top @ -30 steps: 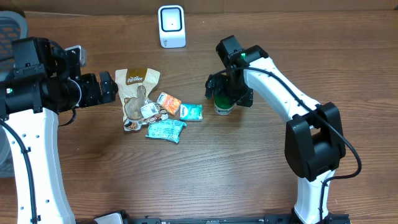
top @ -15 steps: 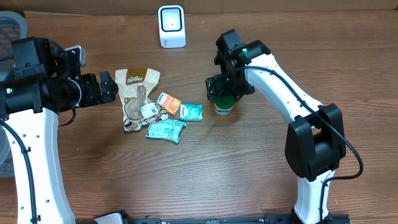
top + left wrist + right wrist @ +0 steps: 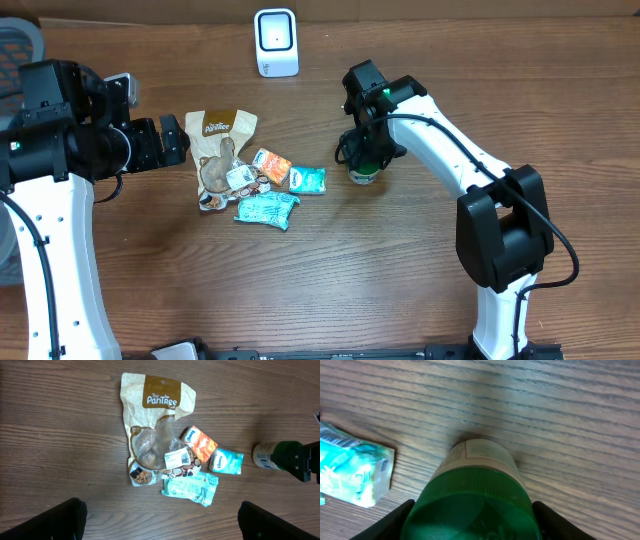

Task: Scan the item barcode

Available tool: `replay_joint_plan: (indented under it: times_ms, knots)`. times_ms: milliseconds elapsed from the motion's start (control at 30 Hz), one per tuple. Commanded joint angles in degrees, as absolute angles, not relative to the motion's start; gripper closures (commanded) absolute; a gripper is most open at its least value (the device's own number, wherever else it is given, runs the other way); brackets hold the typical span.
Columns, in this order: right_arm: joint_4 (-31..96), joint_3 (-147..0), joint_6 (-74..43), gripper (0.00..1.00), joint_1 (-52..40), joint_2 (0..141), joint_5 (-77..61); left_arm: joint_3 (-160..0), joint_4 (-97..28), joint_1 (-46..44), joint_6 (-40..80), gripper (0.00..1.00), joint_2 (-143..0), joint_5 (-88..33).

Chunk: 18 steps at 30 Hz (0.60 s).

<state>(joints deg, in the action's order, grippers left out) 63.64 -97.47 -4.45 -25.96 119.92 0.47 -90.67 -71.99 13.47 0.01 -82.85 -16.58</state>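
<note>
Two right tool [image 3: 366, 158] fingers [image 3: 390, 524] against bottle [image 3: 481, 456] cap

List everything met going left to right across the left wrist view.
Pantree pouch → orange tissue pack → teal Kleenex pack → green-capped bottle. The teal wrapper below them overlaps the pouch and the orange pack, so it is left out.

Wood counter [image 3: 400, 260]: mid-brown grain w/ darker streaks. Green-capped plastic bottle [image 3: 475, 490]: cap deep green, body white w/ faint small print. Flat tan snack pouch [image 3: 157, 415]: brown logo patch w/ white lettering, clear window lower down, white barcode sticker. Orange tissue pack [image 3: 199, 444]: orange & white. Teal tissue pack [image 3: 226, 461]: teal & white. Crinkly teal wrapper [image 3: 190, 487]: pale teal-green, white print. Boxy white scanner [image 3: 276, 42]: white shell, pale face w/ thin dark border. Robot arms [image 3: 440, 135]: white shells, black joints.
</note>
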Motion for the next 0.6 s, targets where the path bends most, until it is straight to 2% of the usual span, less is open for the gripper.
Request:
replay_joint_plan:
  times_ms: [0, 167, 333, 567]
  knots:
    - [63.61, -97.41, -5.82, 0.41, -25.98, 119.61, 1.32, -90.89, -71.94, 13.15, 0.4, 0.0, -82.83, -17.43]
    - [67.7, -102.43, -7.44, 0.55, -25.28, 119.57, -5.39, -90.91, -71.94, 13.15, 0.4, 0.0, -82.83, -17.43]
    - [74.24, -111.33, -6.74, 0.59, -23.86, 118.34, -14.83, -90.89, -71.94, 13.15, 0.4, 0.0, -82.83, -17.43]
    - [79.29, -122.45, 1.8, 0.59, -20.12, 114.76, -38.11, -90.91, -71.94, 13.15, 0.4, 0.0, -82.83, -17.43]
